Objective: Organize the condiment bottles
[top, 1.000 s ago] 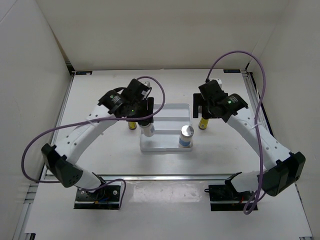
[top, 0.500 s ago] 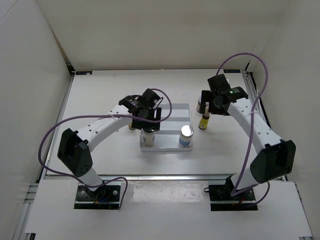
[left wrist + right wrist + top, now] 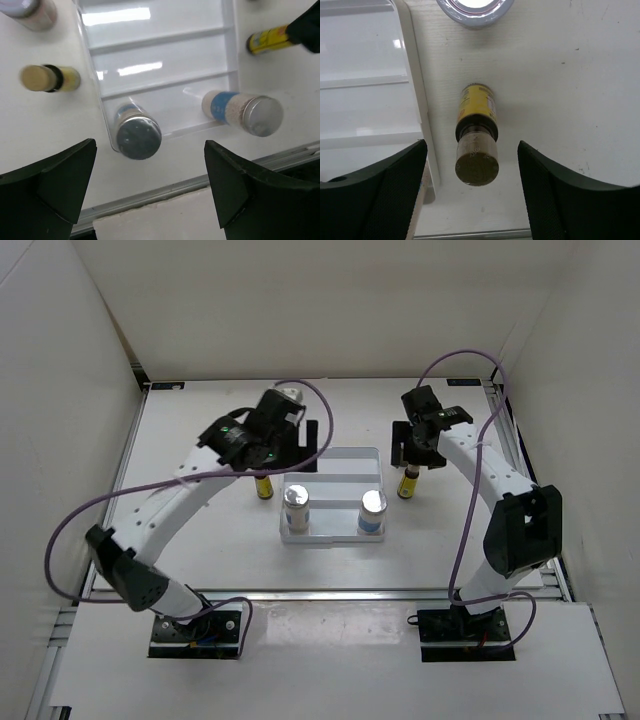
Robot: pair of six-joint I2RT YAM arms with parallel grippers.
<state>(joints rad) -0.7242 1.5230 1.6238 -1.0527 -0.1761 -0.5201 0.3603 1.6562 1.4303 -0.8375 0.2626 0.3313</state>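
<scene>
My left gripper (image 3: 150, 200) is wide apart, holding nothing, above the left white bottle (image 3: 136, 135) in the tray's (image 3: 160, 60) near row. The right white bottle (image 3: 242, 111) stands beside it. My right gripper (image 3: 472, 200) is wide apart too, over a yellow bottle (image 3: 476, 125) just beside the tray, not touching.

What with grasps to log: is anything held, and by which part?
Nothing. Left gripper open, clear of a white bottle; right gripper open, not touching the yellow bottle.

two white bottles (image 3: 137, 136) (image 3: 245, 112), two yellow bottles (image 3: 50, 78) (image 3: 267, 40), two grey-lidded jars (image 3: 27, 10) (image 3: 475, 6), one tray (image 3: 155, 55).
</scene>
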